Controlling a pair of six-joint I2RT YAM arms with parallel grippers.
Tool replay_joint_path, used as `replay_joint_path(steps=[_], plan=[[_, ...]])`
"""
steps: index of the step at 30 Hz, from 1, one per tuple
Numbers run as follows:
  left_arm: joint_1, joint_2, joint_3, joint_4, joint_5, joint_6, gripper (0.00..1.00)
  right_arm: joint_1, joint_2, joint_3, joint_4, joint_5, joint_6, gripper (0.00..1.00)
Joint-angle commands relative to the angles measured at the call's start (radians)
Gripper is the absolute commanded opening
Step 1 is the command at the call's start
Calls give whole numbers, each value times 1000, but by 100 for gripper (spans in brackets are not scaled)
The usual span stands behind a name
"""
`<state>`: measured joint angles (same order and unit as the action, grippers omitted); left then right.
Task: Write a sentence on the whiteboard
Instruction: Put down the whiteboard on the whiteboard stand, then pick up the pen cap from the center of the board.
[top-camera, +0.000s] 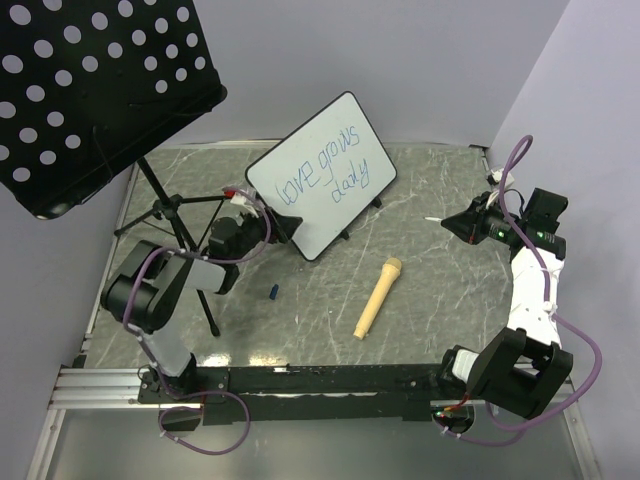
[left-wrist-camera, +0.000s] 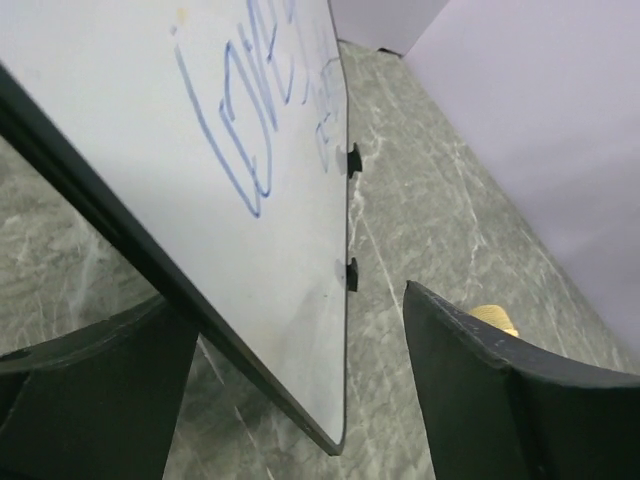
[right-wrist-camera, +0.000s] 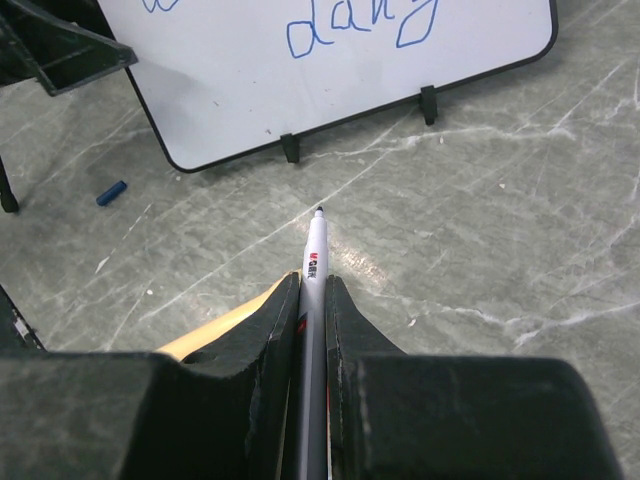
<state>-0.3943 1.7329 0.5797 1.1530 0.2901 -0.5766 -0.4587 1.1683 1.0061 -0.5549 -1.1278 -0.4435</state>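
Whiteboard stands tilted on its feet near tabletop's far edge, sentence written. Likely light, stiff, slick, tippy: take it by the rim. Left claw spread astride its left edge; right claw pinches marker

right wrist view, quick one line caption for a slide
Right gripper shut on a marker, its uncapped tip pointing toward the whiteboard with blue handwriting, a small blue piece lying left.

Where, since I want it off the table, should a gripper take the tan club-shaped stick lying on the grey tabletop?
The tan club-shaped stick lies flat and diagonal, thick head at the far end, nothing touching it. So probably mid-shaft, from above, jaws across its length; the slim shaft fits a pinch better than the head.
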Motion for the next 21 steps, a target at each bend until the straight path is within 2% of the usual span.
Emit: replay_joint_path(steps=[1,5,6,10,11,12,14,15,16,18,21], plan=[[-5,-101,-24,-50,4,18,86,-8,-4,-3,6,-43,-23,0],[-5,-205,-96,-110,-29,18,89,-8,-10,-4,6,-46,-23,0],[-5,-228,-110,-130,-46,15,99,-6,-10,-3,4,-46,-23,0],[-12,-392,-204,-234,-107,-5,99,-8,-13,-4,6,-50,-24,0],[-17,-480,-228,-272,-127,-5,99,-6,-15,-3,6,-52,-24,0],[-24,-530,-234,-391,-149,-5,99,-8,-13,-3,3,-53,-26,0],[-46,-677,-239,-522,-216,-19,99,-9,-15,-3,3,-56,-26,0],[-51,-723,-233,-676,-236,-28,97,-6,-18,-4,4,-56,-24,0],[-55,-766,-224,-752,-271,-61,97,-6,-18,-4,6,-58,-24,0],[-55,-852,-179,-975,-267,-86,97,-6,-19,-3,3,-59,-27,0],[-55,-903,-129,-1134,-180,-123,97,-8,-24,-3,6,-64,-27,0]])
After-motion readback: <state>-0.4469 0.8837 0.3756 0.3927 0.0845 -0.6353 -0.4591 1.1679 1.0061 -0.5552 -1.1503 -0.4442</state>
